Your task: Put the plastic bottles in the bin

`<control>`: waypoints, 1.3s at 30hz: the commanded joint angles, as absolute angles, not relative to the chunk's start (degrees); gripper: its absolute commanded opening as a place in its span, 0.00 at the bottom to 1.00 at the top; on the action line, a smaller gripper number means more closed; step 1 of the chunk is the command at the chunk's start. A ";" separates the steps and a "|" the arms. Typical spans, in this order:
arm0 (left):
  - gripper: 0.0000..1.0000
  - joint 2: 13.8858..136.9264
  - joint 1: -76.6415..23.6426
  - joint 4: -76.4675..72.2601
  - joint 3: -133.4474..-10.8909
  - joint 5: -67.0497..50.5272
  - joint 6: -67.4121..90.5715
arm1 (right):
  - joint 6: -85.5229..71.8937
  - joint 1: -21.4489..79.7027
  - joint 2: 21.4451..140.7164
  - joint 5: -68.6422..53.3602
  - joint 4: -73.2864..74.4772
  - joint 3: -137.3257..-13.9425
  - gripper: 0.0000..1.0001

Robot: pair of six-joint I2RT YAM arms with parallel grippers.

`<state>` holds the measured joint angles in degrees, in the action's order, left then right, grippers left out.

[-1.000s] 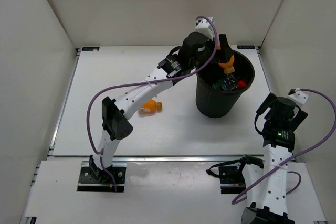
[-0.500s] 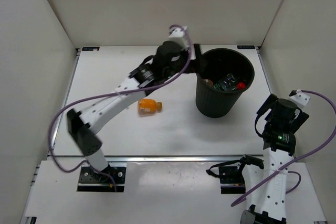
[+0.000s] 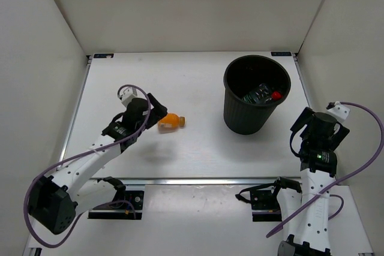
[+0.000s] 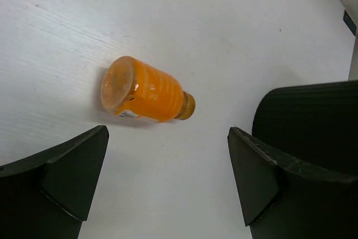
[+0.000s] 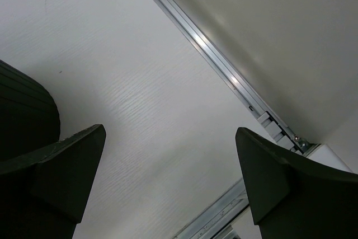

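One short orange-filled bottle lies on its side on the white table, left of the bin. It also shows in the left wrist view, cap pointing right. My left gripper is open and empty, just left of this bottle and not touching it. The black bin stands at the back right and shows in the left wrist view. Inside it lie a clear bottle and a red cap; other contents are hidden in the dark. My right gripper is open and empty, right of the bin.
White walls enclose the table on three sides. A metal rail runs along the table's right edge, and another rail along the front. The bin's side is close to my right gripper.
My left gripper held an orange bottle over the bin, let it go, then swung back left and down to beside the orange bottle on the table. The right arm has barely moved.
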<state>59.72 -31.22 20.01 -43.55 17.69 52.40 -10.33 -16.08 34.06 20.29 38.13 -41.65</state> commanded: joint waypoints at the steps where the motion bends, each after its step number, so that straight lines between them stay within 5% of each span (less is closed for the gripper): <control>1: 0.99 60.55 -31.46 16.44 -41.14 22.31 62.21 | -10.37 -15.64 34.45 19.34 36.39 -40.96 0.99; 15: 0.99 71.36 -37.97 14.76 -37.97 28.83 85.15 | -9.14 -16.35 33.93 22.32 36.57 -40.70 0.99; 35: 0.99 91.67 -34.02 13.71 -49.04 28.74 84.64 | -7.56 -15.55 34.10 24.87 35.16 -41.04 0.99; 39: 0.81 91.76 -34.01 11.69 -49.30 29.35 83.15 | -7.30 -15.47 33.49 25.75 35.07 -40.95 0.99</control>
